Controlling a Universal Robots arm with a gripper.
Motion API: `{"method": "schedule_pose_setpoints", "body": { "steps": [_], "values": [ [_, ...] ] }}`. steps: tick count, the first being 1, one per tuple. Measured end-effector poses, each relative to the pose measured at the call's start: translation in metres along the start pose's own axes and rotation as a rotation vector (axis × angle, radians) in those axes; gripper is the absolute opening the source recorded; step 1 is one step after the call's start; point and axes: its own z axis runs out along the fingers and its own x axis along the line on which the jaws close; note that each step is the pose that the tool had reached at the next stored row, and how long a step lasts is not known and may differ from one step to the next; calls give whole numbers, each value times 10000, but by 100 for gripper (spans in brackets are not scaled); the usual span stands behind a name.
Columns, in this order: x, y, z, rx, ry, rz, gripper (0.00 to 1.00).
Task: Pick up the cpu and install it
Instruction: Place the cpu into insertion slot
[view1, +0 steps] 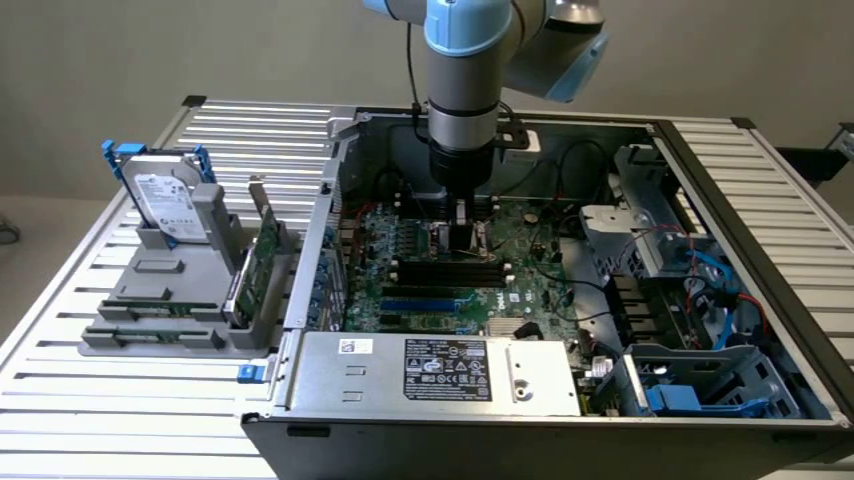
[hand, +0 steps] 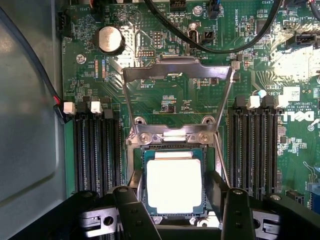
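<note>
Now cpu (hand: 174, 186) in socket (hand: 144, 180), frame (hand: 177, 71) raised, memory slots (hand: 97, 150) flanking.

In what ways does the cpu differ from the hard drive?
The cpu is a small square; the hard drive is a bigger rectangle. The cpu lies flat in the socket inside the case; the hard drive stands upright in a grey holder outside it. Both look silvery.

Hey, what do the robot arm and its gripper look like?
The arm is a silver-grey tube with pale blue joint caps and a thin black cable alongside, ending in a black wrist section. The gripper has two black fingers on silver brackets.
</note>
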Motion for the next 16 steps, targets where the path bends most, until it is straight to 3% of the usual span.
{"method": "schedule_pose_setpoints", "body": {
  "steps": [8,16],
  "values": [
    [3,0,0,-4,-102,121,63],
    [5,1,-24,-4,-105,125,63]
  ]
}}
